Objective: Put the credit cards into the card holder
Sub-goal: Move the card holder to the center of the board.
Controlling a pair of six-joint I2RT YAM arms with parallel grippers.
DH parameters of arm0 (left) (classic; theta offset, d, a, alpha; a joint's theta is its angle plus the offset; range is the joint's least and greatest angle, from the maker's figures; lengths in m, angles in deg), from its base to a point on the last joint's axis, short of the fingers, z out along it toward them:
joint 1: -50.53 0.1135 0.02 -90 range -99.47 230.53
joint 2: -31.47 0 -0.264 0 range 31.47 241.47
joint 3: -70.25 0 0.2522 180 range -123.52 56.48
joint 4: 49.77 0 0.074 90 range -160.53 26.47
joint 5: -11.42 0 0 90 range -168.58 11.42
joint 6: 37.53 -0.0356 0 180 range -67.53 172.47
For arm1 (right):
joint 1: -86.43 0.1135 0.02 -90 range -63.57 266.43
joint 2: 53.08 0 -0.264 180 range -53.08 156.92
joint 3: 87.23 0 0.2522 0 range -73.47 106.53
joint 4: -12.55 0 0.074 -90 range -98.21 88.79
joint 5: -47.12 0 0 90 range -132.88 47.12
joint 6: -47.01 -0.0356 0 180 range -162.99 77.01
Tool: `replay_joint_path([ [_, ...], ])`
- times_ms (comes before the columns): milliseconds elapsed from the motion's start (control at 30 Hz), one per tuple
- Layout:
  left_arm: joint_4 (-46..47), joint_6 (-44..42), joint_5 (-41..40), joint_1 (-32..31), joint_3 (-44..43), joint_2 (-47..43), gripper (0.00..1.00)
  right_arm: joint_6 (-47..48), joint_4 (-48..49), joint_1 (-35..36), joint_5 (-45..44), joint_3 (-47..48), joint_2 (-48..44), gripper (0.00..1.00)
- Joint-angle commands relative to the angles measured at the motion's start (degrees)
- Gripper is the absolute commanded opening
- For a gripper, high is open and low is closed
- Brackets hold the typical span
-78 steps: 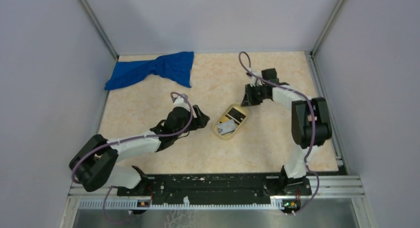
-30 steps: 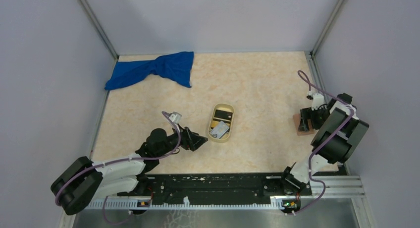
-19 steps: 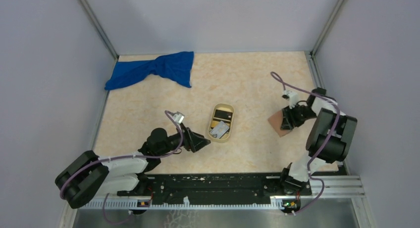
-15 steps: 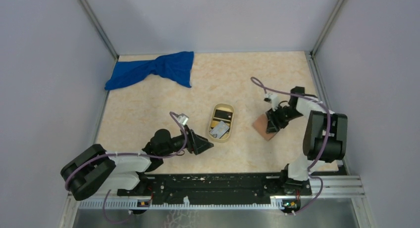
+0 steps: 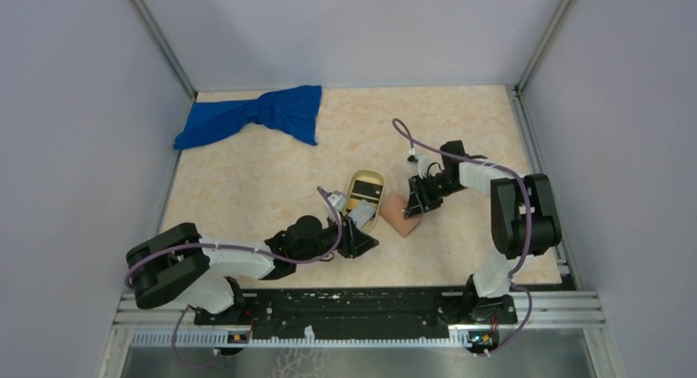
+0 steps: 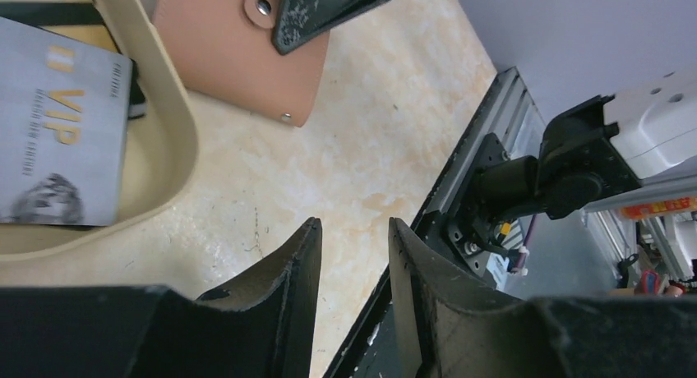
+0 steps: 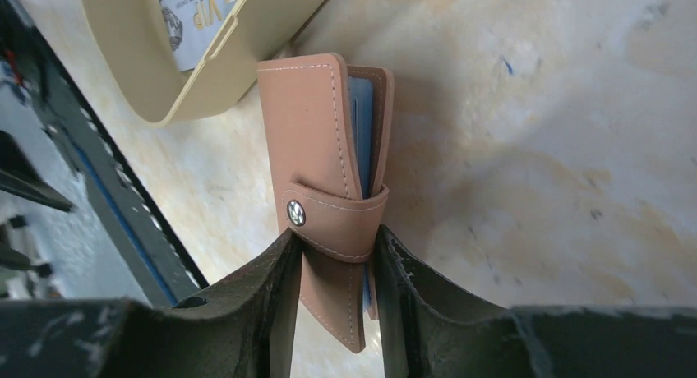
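R: my right gripper (image 7: 333, 251) clamped on card holder (image 7: 316, 148) | L: left gripper (image 6: 352, 230) slightly parted, empty | tray (image 6: 177, 140): grey card (image 6: 62, 140), maybe over black card (image 6: 45, 12)

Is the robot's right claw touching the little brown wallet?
Touching. The right wrist view shows the right gripper with its two fingers pressed against both sides of the wallet, at its snap strap.

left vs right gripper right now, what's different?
The left gripper holds nothing, its fingers slightly apart. The right gripper is clamped on the card holder. The left gripper sits at the near end of the tray, while the right gripper is beside the tray, on its right side. Both are close to the tray.
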Motion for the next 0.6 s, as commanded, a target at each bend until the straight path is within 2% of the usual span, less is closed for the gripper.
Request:
replay_joint_path([
  [0, -1.3, 1.4, -4.5, -2.0, -1.8, 2.5, 0.41, -13.7, 9.6, 4.0, 7.6, 3.2, 2.7, 0.30],
  [167, 2.9, 5.3, -9.2, -5.7, -0.8, 6.4, 0.42, -5.8, 4.7, 6.7, 0.4, 2.8, 0.3, 0.32],
  [300, 4.3, 8.2, -12.7, -7.1, -3.4, 11.7, 0.43, 2.8, -0.1, 5.7, -6.6, 2.6, -5.0, 0.57],
  [433, 2.3, 10.7, -18.2, -7.2, -6.5, 16.6, 0.44, 11.3, 1.9, 4.6, -12.9, -0.1, -15.7, 0.67],
  [467, 1.3, 10.9, -19.4, -7.2, -7.2, 17.3, 0.45, 13.9, 2.6, 4.6, -12.4, -1.0, -18.4, 0.70],
  [567, -3.3, 11.6, -22.1, -7.2, -10.1, 19.0, 0.50, 17.5, 4.7, 5.2, -7.0, -2.1, -22.4, 0.69],
])
